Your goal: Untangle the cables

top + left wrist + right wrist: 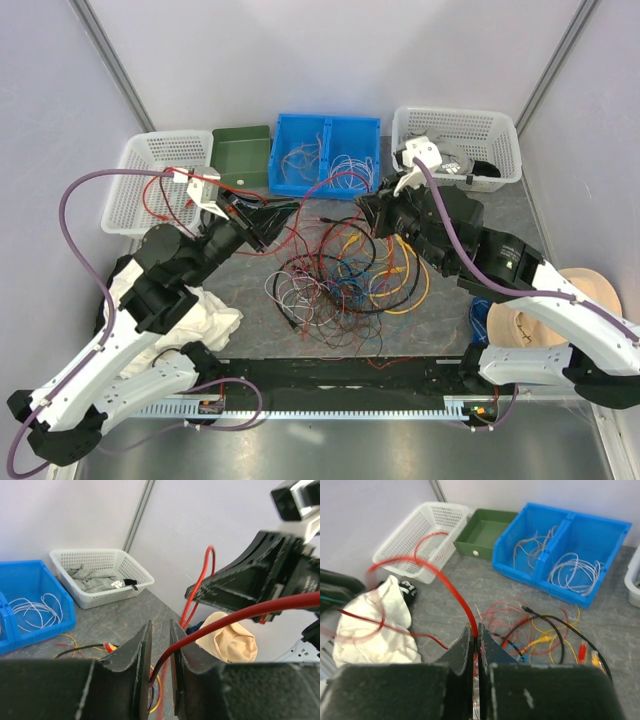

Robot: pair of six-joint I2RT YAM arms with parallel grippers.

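Note:
The cables [345, 275] lie in a tangled heap of red, yellow, blue, black and white wires in the middle of the table, also visible below my right wrist [545, 635]. One red cable [322, 188] is lifted above the heap and stretches between both grippers. My right gripper [368, 205] [474, 630] is shut on the red cable [451, 587]. My left gripper [275, 222] [160, 635] stands slightly open; the red cable [240, 615] runs loosely through the gap, leaning on the right finger [187, 655].
Along the back stand a white basket [160, 180], a green bin [242, 155], a blue bin [328, 150] holding sorted wires, and a white basket [460, 145] with cloth. A white cloth [205, 315] lies near left, a cream hat [540, 320] near right.

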